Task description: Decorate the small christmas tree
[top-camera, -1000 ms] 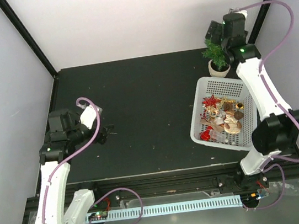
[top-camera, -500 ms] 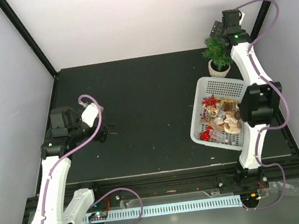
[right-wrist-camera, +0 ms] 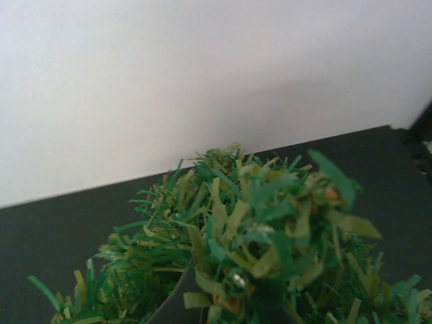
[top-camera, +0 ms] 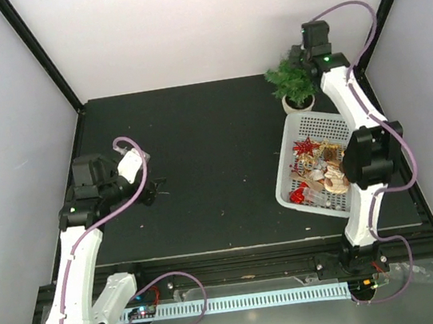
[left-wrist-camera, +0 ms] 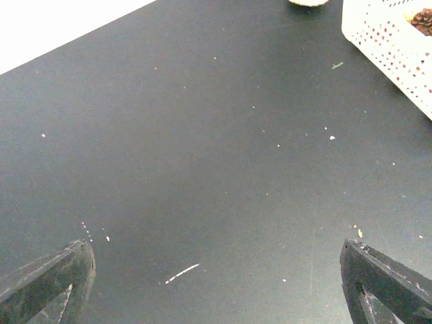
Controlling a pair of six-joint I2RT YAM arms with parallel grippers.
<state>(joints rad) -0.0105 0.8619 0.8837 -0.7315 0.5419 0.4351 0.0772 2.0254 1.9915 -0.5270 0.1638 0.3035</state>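
Small christmas tree [top-camera: 292, 80] stands at the far right of the table [top-camera: 200, 156], just beyond the white basket [top-camera: 307, 121]. Right claw [top-camera: 297, 55] is closed tight in its top foliage. Left claw [left-wrist-camera: 216, 283] gapes wide, holding nothing, well above the table's left side.

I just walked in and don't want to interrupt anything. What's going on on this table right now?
The right gripper is stretched to the far right corner and appears shut on the top branches of the small christmas tree. The tree stands in its pot just behind the white basket of ornaments. No ornament can be seen on the tree yet. The left gripper hovers open over the black table, holding nothing.
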